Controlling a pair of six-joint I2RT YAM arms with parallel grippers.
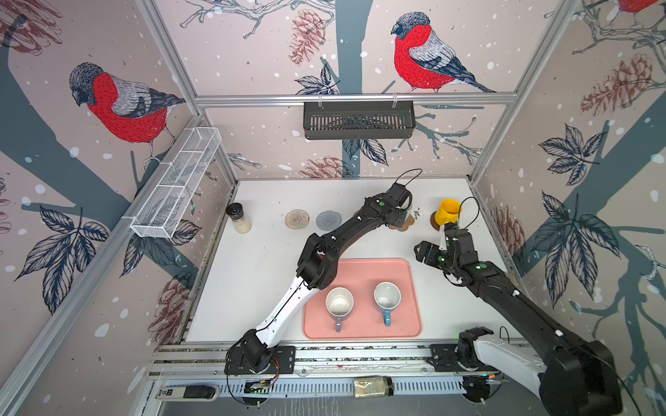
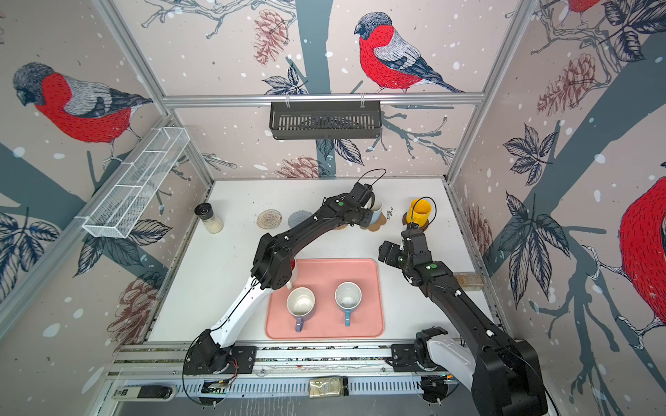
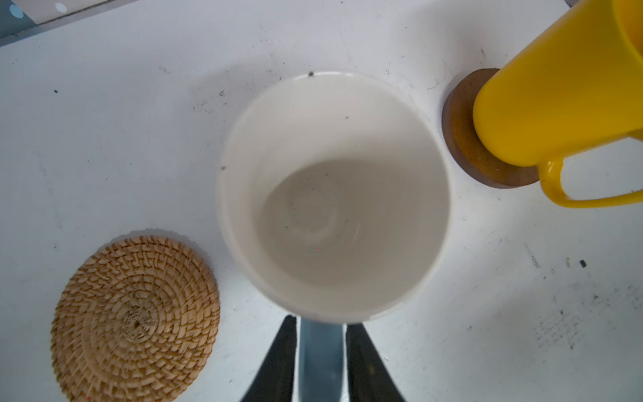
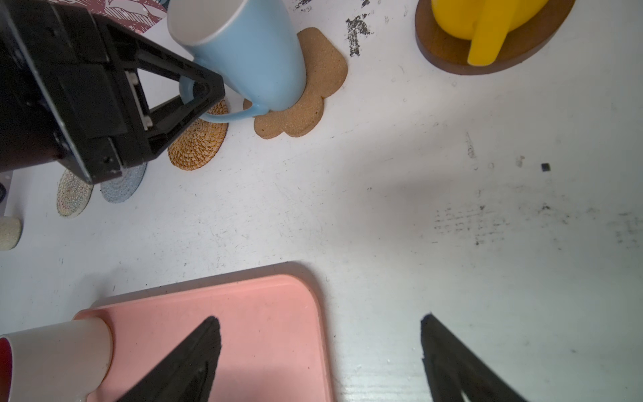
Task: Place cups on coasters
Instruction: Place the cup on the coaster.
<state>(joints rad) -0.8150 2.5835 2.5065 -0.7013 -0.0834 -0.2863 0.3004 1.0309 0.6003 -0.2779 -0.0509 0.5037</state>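
Note:
A light blue cup (image 4: 250, 52) stands on the brown flower-shaped cork coaster (image 4: 313, 101). My left gripper (image 3: 322, 320) straddles its handle, jaws slightly open, with thin gaps on both sides. A yellow cup (image 1: 448, 211) sits on the dark wooden disc (image 3: 459, 139). The tan rattan coaster (image 3: 135, 320), beige woven coaster (image 1: 297, 219) and grey-blue coaster (image 1: 328, 220) are bare. On the pink tray (image 1: 364, 270) stand a lavender cup (image 1: 339, 302), a second light blue cup (image 1: 387, 296) and a white cup (image 4: 59, 355), red inside. My right gripper (image 4: 320, 316) hangs open and empty by the tray's corner.
A black-lidded glass jar (image 1: 238, 218) stands at the table's far left. Another jar (image 1: 373, 387) lies on the front rail. A white mesh shelf (image 1: 176, 183) and a black basket (image 1: 358, 120) hang on the walls. My left arm reaches over the tray's left corner.

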